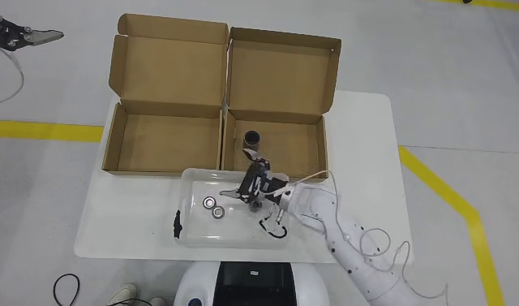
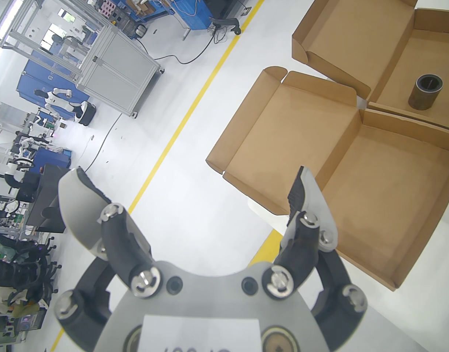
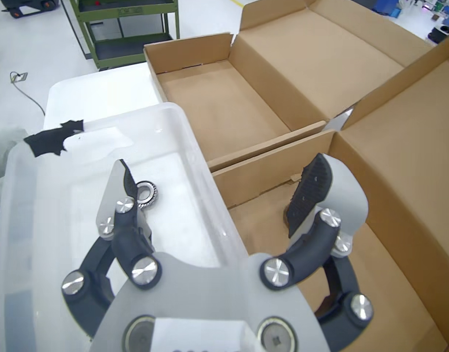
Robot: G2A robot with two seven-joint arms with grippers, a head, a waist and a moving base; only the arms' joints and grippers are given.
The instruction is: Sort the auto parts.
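Right gripper is spread wide and empty over the clear bin rim by a cardboard box, left gripper likewise spread off-table; bearing lies flat on the bin floor, likely steel, heavy, rigid and slick, so pinch across its outer ring.

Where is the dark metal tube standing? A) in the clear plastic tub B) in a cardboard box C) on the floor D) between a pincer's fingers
B: the dark metal tube stands upright on the bottom of a cardboard box, outside the clear tub.
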